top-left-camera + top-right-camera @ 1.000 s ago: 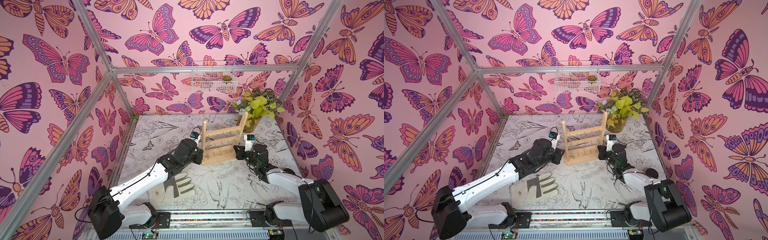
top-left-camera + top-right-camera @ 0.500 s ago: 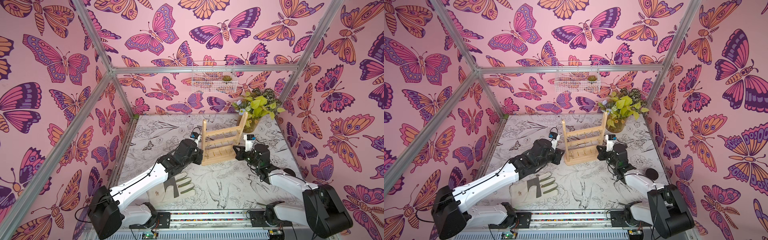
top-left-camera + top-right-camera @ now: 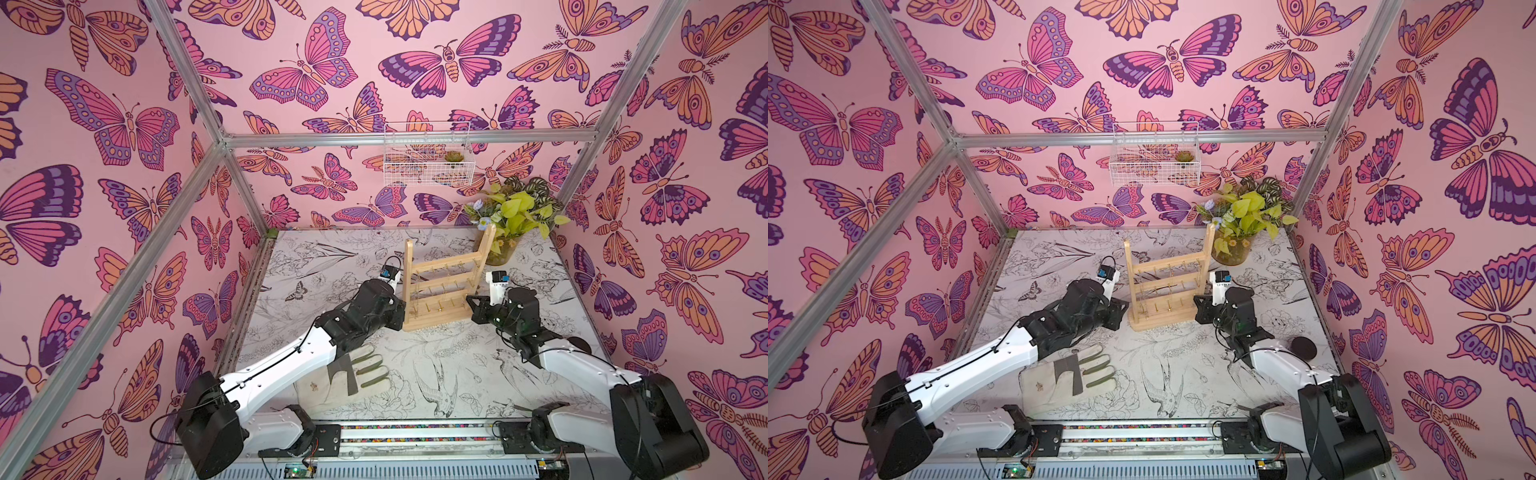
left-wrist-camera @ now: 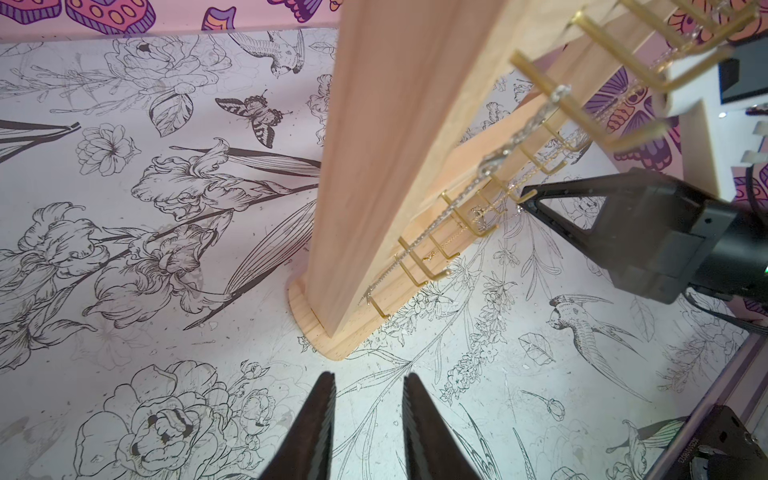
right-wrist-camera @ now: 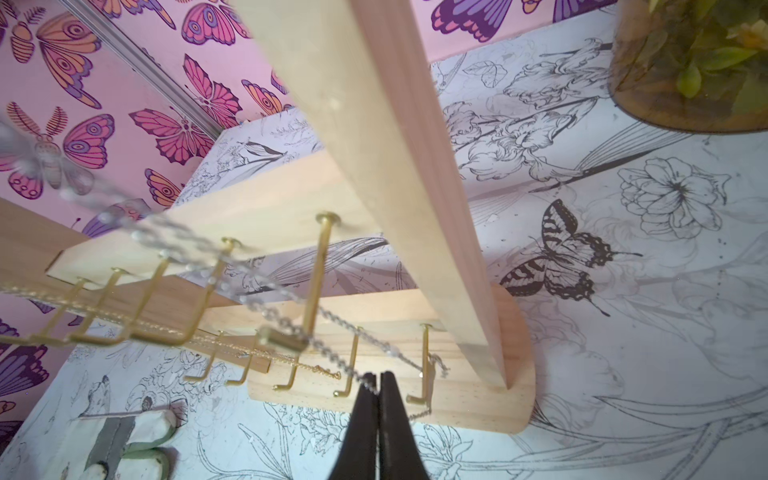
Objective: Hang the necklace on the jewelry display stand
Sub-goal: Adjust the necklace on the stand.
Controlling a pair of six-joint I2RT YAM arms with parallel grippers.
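Necklace (image 4: 490,160), a silver chain, trails slantwise across the gold hooks of the jewelry display stand (image 3: 436,322). Its low end is pinched between the closed tips of the right gripper (image 5: 377,384), just in front of the bottom row of hooks near the stand's right upright. A finer gold chain (image 5: 316,368) hangs across the lower hooks. The stand is upright on the flower-printed table (image 3: 332,257), toward the back and between the two arms in both top views. The left gripper (image 4: 369,376) hovers well above the table by the stand's left upright, fingers apart and holding nothing. A work glove (image 3: 357,370) lies flat near the front, partly hidden by the left arm. A potted plant (image 3: 515,216) stands just behind the stand, and a white wire basket (image 3: 424,166) hangs on the back wall.
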